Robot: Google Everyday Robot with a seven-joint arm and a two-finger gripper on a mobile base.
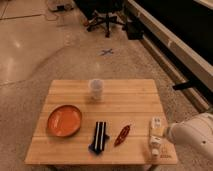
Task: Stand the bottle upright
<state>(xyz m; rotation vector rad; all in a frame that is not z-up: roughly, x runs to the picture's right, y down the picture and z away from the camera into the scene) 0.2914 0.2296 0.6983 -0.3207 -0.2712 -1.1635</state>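
Gripper: your gripper (169, 136) sits low at the near right corner of the table (130, 100), on the end of the white arm that reaches in from the right. The jaws are spread wide and hold nothing.
Bottle: the bottle (156, 131) lies on its side just left of the gripper, close to the table's right edge, with its length running front to back. You cannot tell whether the gripper touches it, nor which end carries the cap.
Step in hand: by my judgement this is the approach to the grasp. The bottle is not yet upright and nothing is done of the task.
Next move: you need to bring the spread jaws across the bottle's body, close on it, then tip it so its base meets the wood.
Risk: the bottle is round and lies near the edge, so a sideways nudge could roll it off the table.
Nearest neighbour: a red-brown pointed object (122, 135) lies left of the bottle, apart from it.
Further left of the gripper: a striped item (99, 136), then an orange plate (65, 120), both well apart.
Beyond the gripper, toward the far edge: a translucent cup (96, 90) stands upright.
Obstruction: nothing lies between the gripper and the bottle.
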